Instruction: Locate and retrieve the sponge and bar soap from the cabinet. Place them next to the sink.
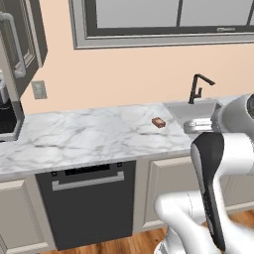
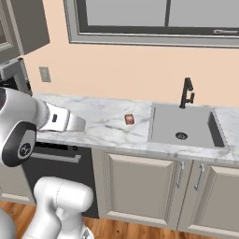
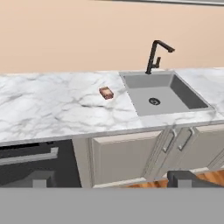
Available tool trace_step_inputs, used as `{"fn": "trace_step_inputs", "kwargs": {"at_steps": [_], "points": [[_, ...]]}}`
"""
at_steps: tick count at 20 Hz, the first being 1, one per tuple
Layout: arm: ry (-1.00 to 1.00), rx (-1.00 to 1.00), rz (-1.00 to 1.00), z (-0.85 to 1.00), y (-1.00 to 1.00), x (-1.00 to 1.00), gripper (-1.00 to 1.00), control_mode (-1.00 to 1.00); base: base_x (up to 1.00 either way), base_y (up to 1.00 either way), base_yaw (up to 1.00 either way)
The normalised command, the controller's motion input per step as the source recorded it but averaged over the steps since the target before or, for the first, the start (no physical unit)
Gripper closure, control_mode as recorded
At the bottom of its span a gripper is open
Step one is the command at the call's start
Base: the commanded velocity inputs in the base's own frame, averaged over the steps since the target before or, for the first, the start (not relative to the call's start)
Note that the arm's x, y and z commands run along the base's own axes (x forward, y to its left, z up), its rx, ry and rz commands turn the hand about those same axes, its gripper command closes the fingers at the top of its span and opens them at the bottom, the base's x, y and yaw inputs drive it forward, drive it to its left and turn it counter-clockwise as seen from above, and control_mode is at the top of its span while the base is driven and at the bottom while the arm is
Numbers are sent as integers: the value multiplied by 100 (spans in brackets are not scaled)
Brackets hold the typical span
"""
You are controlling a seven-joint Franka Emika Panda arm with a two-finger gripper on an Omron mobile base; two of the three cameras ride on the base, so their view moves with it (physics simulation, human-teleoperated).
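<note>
A grey-framed window [image 1: 163, 22] is sitting above the peach wall [image 2: 116, 70], with a white marble surface [image 1: 89, 134] running over beige base cupboards [image 2: 140, 186], a dark dishwasher [image 1: 89, 203] and wooden floor [image 2: 140, 231].

The tabletop [image 3: 52, 105] is white marble with grey veins. The bar soap [image 3: 106, 92] is pinkish-red, the sink [image 3: 186, 94] grey, the faucet [image 3: 156, 54] black.

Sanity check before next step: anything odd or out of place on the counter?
Nothing spilled or damaged. One small pinkish-red block, the bar soap, lies alone on the marble counter just left of the sink, turned slightly askew to the counter edge. That is where it belongs.
</note>
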Motion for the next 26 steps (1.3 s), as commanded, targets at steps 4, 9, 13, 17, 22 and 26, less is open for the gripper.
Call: {"fn": "trace_step_inputs", "kwargs": {"at_steps": [4,9,13,17,22,26], "points": [[27,-5,1,21,-3,-42,-100,-100,0,0,0],[29,2,6,26,0,-43,-100,-100,0,0,0],[9,10,5,-4,4,-51,-100,-100,0,0,0],[1,0,0,-5,2,-3,-100,-100,0,0,0],[0,0,0,-1,5,0,-100,-100,0,0,0],[0,0,0,0,0,0,-100,100,-19,32,0]]}}
